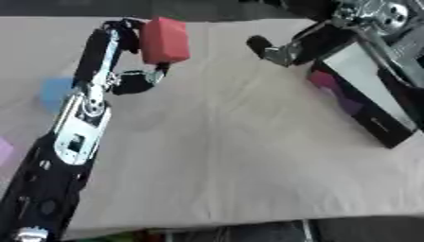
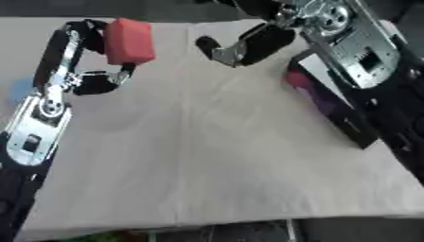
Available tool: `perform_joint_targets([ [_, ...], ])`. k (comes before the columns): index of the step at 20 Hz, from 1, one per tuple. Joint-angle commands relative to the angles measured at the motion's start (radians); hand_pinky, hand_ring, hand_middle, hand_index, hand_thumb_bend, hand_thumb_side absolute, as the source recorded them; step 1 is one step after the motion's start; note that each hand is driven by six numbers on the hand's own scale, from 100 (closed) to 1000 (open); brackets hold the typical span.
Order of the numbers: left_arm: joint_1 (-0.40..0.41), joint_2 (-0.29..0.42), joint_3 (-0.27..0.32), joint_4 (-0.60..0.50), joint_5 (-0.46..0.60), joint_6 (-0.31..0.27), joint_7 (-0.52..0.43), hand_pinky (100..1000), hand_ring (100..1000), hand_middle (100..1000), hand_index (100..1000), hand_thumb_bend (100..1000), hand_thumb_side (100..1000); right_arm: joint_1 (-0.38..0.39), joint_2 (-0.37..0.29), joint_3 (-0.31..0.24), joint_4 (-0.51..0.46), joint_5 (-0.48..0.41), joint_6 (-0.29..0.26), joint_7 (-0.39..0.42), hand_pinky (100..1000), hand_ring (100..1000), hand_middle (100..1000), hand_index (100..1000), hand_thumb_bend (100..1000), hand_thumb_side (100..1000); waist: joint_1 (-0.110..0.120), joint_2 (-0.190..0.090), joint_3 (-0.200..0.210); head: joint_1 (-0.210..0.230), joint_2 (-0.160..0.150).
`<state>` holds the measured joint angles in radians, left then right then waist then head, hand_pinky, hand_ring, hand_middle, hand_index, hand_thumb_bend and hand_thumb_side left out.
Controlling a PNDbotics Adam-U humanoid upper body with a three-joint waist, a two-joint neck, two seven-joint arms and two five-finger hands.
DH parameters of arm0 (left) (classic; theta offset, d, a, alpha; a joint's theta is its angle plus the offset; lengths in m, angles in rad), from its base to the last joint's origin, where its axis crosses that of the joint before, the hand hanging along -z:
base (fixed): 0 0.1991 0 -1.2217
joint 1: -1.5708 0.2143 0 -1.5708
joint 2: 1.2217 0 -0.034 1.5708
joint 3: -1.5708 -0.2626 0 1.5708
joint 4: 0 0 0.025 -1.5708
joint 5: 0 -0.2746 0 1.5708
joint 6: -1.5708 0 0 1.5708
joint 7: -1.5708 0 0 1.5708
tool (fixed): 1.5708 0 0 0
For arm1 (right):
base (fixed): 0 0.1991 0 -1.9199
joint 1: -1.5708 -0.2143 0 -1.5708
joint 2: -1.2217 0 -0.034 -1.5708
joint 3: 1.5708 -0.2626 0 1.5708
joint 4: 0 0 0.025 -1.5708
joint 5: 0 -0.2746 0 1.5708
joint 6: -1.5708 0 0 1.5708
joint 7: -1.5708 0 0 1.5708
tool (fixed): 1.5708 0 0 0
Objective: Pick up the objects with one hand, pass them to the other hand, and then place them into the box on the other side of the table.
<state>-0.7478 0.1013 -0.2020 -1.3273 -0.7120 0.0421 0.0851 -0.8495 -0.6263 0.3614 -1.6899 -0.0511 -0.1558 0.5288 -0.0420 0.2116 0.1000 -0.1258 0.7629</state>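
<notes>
The left hand (image 1: 124,52) is raised above the far left part of the table (image 1: 224,156) and grips a red block (image 1: 164,40): its fingers curl over the block's upper left side and the thumb (image 1: 157,72) presses up against its bottom edge. The block is clear of the cloth, held with its sides nearly vertical, one face turned toward the camera.

The right hand (image 2: 248,45) reaches in from the upper right, near the block but apart from it, holding nothing. Its fingers are partly curled, with one dark fingertip (image 2: 207,45) pointing toward the block.

A dark box (image 1: 364,101) lies along the table's right edge with pink and purple on its outer side. A blue thing (image 1: 55,92) shows behind the left arm.
</notes>
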Motion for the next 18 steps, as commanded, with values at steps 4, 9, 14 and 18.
perform_joint_targets([
  [4,-0.023,-0.027,-0.008,0.005,-0.026,0.001,0.019,608,473,423,477,100,100,-0.030,0.004,0.007,0.019,0.039,-0.004,0.003,1000,1000,1000,1000,175,100,-0.001,-0.012,0.011,-0.013,-0.001],
  [9,-0.029,-0.045,-0.022,0.017,-0.029,-0.005,0.018,603,469,418,476,100,100,-0.041,0.008,0.023,0.034,0.059,-0.012,0.007,1000,1000,1000,1000,204,100,-0.002,-0.007,0.018,-0.037,-0.007],
  [14,-0.031,-0.060,-0.030,0.021,-0.020,-0.012,0.033,581,448,389,454,100,100,-0.045,0.018,0.029,0.050,0.085,-0.020,-0.001,1000,1000,1000,1000,219,100,-0.002,0.003,0.027,-0.055,-0.023],
  [18,-0.033,-0.073,-0.042,0.027,-0.007,-0.029,0.046,575,441,382,454,100,100,-0.049,0.024,0.034,0.064,0.109,-0.026,-0.010,1000,1000,1000,1000,227,100,-0.003,0.009,0.032,-0.066,-0.026],
])
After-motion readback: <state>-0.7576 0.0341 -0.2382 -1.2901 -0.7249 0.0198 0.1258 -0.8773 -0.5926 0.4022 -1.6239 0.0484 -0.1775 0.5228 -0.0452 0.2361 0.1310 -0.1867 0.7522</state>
